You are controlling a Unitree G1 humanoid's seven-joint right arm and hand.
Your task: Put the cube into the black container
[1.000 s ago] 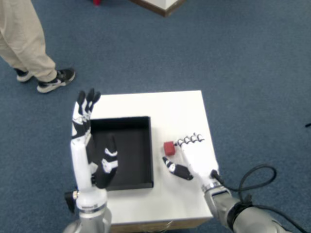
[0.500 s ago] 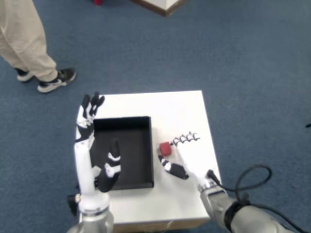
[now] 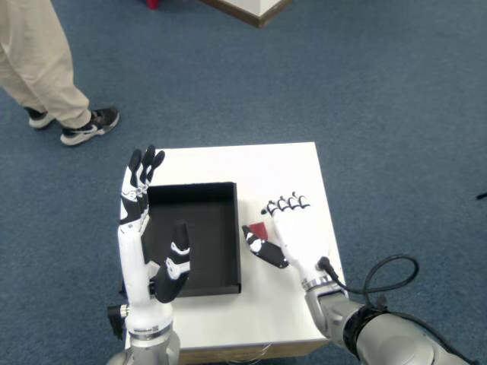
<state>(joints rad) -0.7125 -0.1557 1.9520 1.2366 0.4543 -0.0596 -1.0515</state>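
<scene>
A small red cube lies on the white table, just right of the black container. My right hand is open and raised by the cube: the thumb shows at its near-left side and the palm at its right, partly covering it. Whether the fingers actually press on the cube cannot be told. The container is a shallow black tray with nothing inside. My left hand stands upright with its fingers spread over the tray's left edge.
A person's leg and dark shoe stand on the blue carpet beyond the table's far-left corner. A black cable loops off my right forearm at the table's right edge.
My right hand has moved left and a little farther, and up, still open beside the cube. The cube has shifted slightly left toward the tray. The left hand has barely moved.
</scene>
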